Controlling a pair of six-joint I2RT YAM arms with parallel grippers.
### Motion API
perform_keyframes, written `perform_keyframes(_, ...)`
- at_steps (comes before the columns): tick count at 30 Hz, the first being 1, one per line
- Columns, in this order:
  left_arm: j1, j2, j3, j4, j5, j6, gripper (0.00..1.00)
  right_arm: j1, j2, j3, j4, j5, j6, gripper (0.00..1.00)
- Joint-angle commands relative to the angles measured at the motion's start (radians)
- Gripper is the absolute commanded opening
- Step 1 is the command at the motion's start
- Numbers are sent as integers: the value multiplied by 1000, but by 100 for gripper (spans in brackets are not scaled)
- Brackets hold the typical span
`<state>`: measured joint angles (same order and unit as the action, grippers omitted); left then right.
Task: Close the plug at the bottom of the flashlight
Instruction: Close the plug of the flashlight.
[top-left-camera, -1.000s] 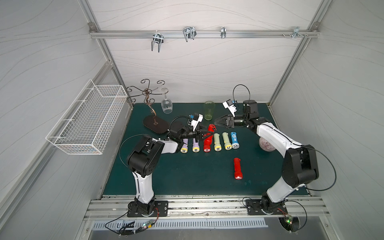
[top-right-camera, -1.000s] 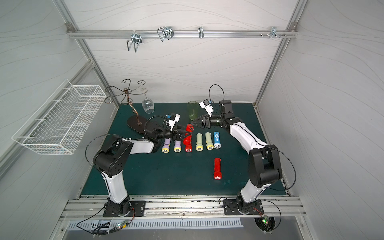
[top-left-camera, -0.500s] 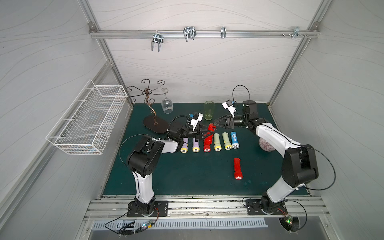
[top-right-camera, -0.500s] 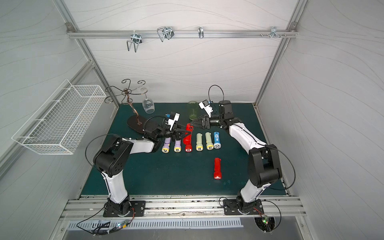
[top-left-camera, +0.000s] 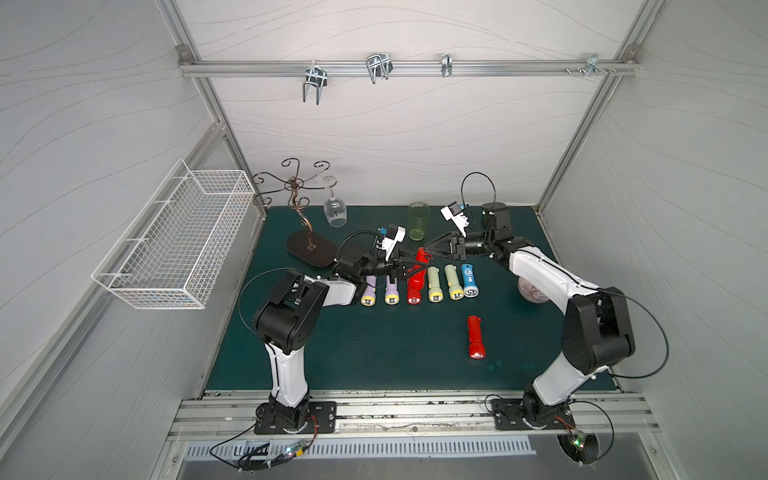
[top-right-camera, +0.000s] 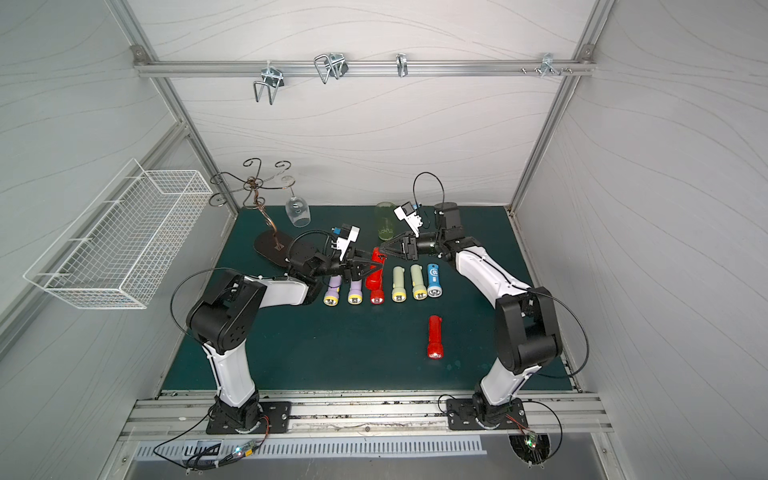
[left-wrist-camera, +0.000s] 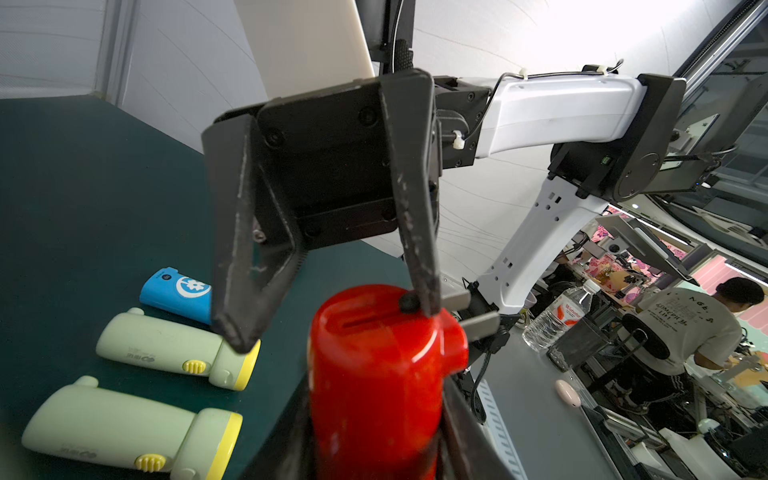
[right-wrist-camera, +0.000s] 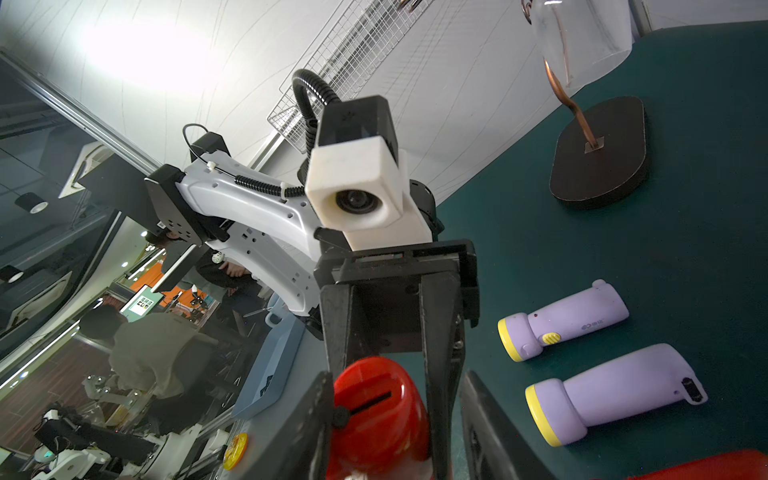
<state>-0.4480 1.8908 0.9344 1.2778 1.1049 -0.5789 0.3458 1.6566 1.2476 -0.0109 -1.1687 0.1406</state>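
The red flashlight (top-left-camera: 414, 282) is gripped by the left pincer (top-left-camera: 415, 266); only in the left wrist view is the right pincer (left-wrist-camera: 332, 324) seen part-open, one finger (left-wrist-camera: 417, 249) touching its end.

A glossy red flashlight (top-left-camera: 415, 284) sits mid-counter (top-left-camera: 374, 357), toward the far side. Its lens end points near. Its bottom end is tilted up toward the far side. A dark slot crosses the bottom face. The plug (left-wrist-camera: 478, 321) is folded out, two metal prongs showing.
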Motion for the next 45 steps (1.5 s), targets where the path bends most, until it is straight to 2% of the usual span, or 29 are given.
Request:
perform_keyframes(1,-18,-80,27,135,38,5,0,10,41,-23,-9,14,-19,38)
perform_keyframes(8,-29,-167,36,135,63,15,0,17,108,-54,44,23,17,38)
perform_keyframes(13,-32,-210,54,135,77,31,0,31,169,-69,121,17,76,42)
perform_keyframes(20,-31,-186,70,135,64,50,0,65,179,-75,130,17,96,51)
perform_keyframes(27,-2,-143,88,135,61,47,0,68,151,-123,122,5,97,52)
perform_keyframes(34,21,-66,119,134,52,33,0,69,112,-123,-4,-16,24,46)
perform_keyframes(39,28,-7,173,134,59,10,0,70,87,-143,-4,-19,19,41)
perform_keyframes(42,29,5,189,134,52,2,0,70,90,-145,-8,-26,15,34)
perform_keyframes(45,29,0,200,120,46,5,0,70,91,-153,2,-25,16,23)
